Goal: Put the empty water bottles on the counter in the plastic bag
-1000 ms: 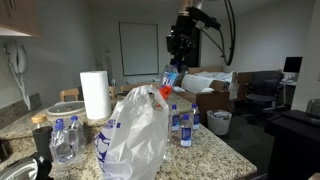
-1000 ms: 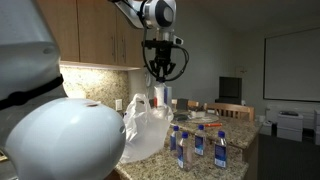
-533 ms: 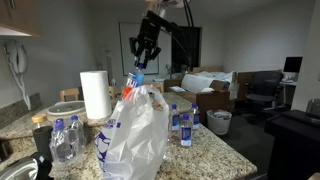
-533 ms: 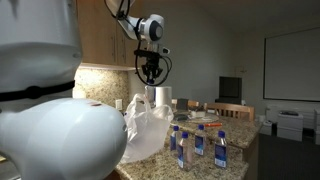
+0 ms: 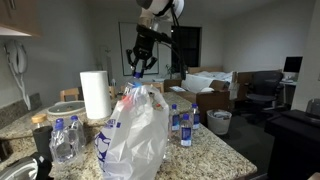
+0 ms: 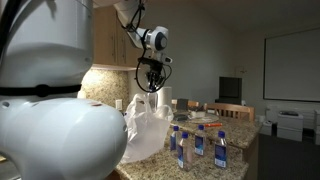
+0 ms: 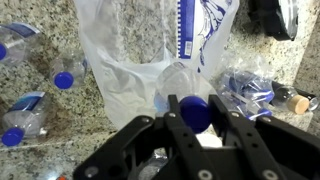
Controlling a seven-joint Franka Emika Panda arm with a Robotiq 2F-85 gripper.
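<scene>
While the arm reaches in from the upper centre in both exterior views, the tool [image 5: 138,68] is clenched on one water bottle [image 7: 185,92]. Wrist view: the blue cap sits between the fingers and the clear body points down at the plastic bag [image 7: 150,50]. The bag stands crinkled mid-frame on the speckled countertop [image 5: 218,152], directly beneath the held bottle. Loose bottles [image 5: 182,126] cluster right of the bag; further bottles [image 5: 64,138] sit lower left. Paper towel roll [image 5: 95,94] stands upright, left of the bag.
</scene>
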